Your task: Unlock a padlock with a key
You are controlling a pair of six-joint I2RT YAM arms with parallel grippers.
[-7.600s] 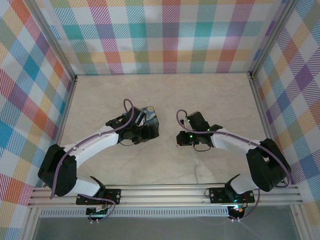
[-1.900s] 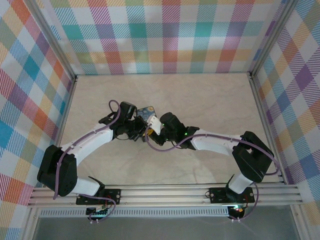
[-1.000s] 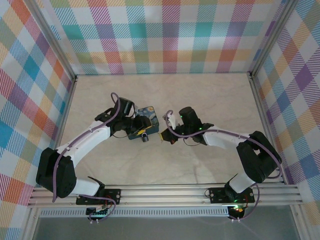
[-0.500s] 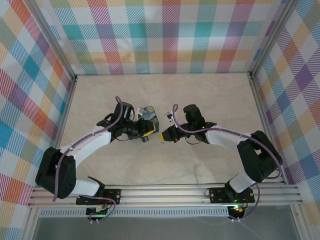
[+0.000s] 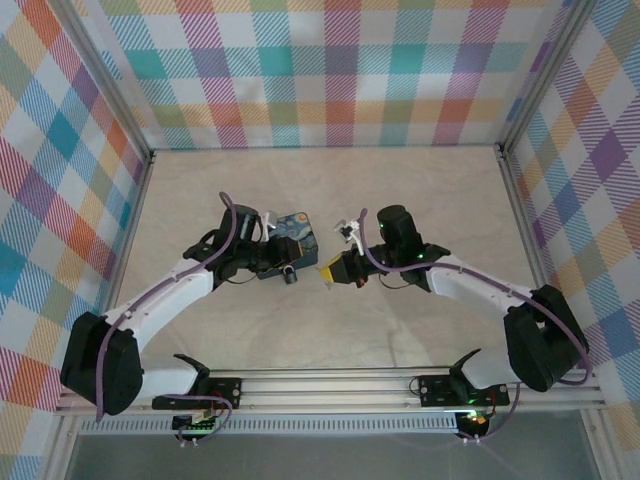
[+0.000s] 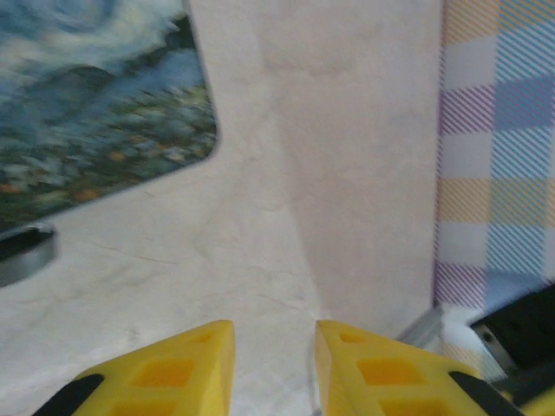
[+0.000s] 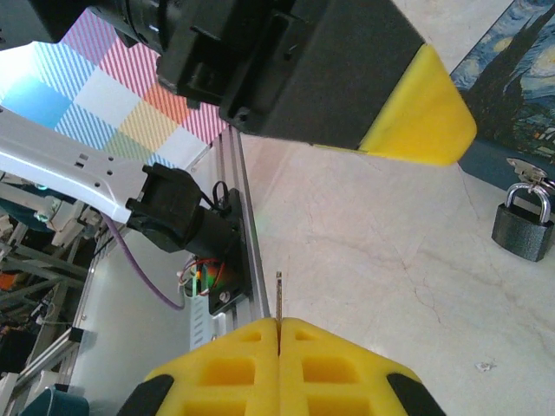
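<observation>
The right gripper has its jaws pinched tight on the thin key; the left gripper stands parted, empty; the small dark padlock lies on the table just beside the starry-print block

I count two arms of my own, one left arm and one right arm, and so two grippers: one left gripper and one right gripper. Each has two yellow fingers, four in all. There is one padlock, small and dark, with one silver shackle. There is one key, a single thin metal blade. I see one starry-night block. One purple cable runs along each arm, making two. There is one marble-patterned table, three plaid walls and one aluminium rail at the near edge.
</observation>
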